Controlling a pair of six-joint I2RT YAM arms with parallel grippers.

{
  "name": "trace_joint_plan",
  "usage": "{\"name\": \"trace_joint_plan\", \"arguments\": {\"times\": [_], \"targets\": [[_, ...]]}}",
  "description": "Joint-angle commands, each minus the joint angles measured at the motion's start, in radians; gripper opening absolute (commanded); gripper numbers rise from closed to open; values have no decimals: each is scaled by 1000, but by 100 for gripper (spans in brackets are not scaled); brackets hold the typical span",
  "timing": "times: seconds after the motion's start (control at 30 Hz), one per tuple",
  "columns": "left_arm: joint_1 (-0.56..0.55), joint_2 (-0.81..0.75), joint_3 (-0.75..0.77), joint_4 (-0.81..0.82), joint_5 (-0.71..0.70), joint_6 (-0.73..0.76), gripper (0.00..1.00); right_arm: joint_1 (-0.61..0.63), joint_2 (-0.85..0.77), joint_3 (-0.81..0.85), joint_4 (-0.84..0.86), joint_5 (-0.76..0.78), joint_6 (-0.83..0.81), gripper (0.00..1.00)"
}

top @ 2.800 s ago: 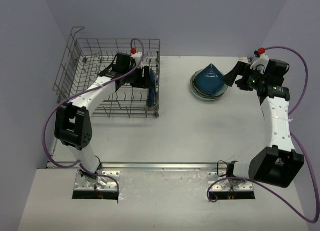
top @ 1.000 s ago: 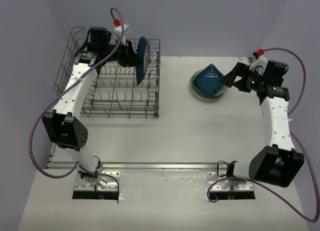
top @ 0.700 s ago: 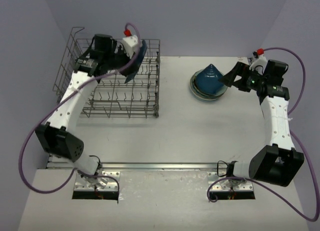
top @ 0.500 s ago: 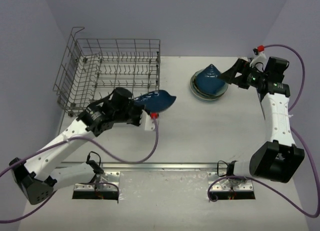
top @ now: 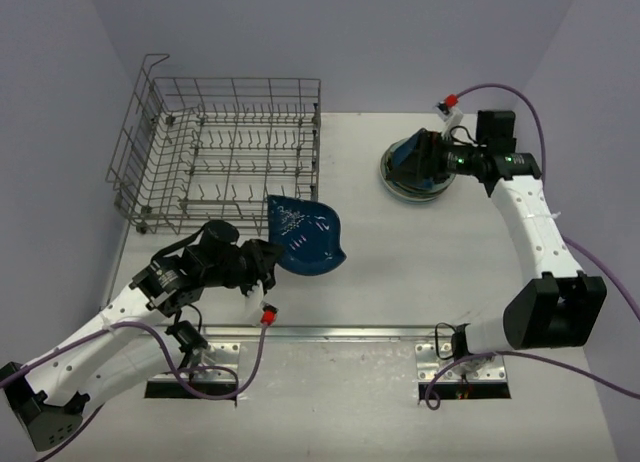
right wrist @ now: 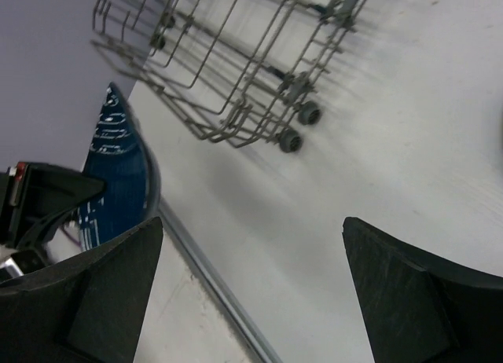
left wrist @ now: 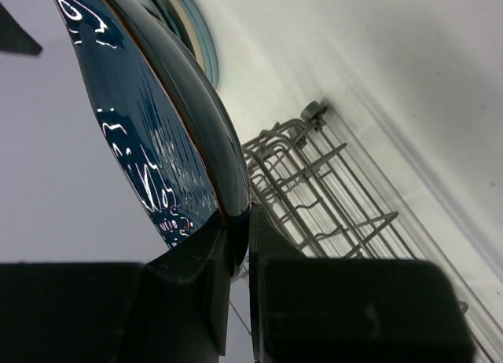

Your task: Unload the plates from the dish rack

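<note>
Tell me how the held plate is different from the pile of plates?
The held plate is one plate, pinched at its rim by the left gripper; the pile is several, lying on the table. The held plate is dark blue; the pile also shows cream and pale blue. Both are out of the rack.

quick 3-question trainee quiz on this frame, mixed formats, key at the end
1. True or false: the grey wire dish rack holds no plates.
2. The left hand is shut on: A) the dark blue glazed leaf-shaped plate; B) a rack tine; C) nothing.
3. Fill in: the right hand, over the stack of blue plates, has its fingers ____ (open/shut).

Key: 1 true; 2 A; 3 open.
</note>
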Motion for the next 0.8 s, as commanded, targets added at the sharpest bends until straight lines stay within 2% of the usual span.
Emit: {"name": "trace_joint_plan", "arguments": {"times": [0.0, 0.23, 0.33, 0.77], "targets": [[-5, -21, 27, 99, 120, 498, 0, 121, 1, 19, -64, 9, -59, 94], [-5, 19, 55, 31, 157, 552, 0, 322, 81, 91, -189, 86, -130, 90], [-5, 24, 53, 11, 160, 580, 0, 365, 116, 87, -220, 93, -151, 87], [-6, 30, 38, -5, 171, 628, 0, 445, 222, 119, -264, 102, -150, 85]]}}
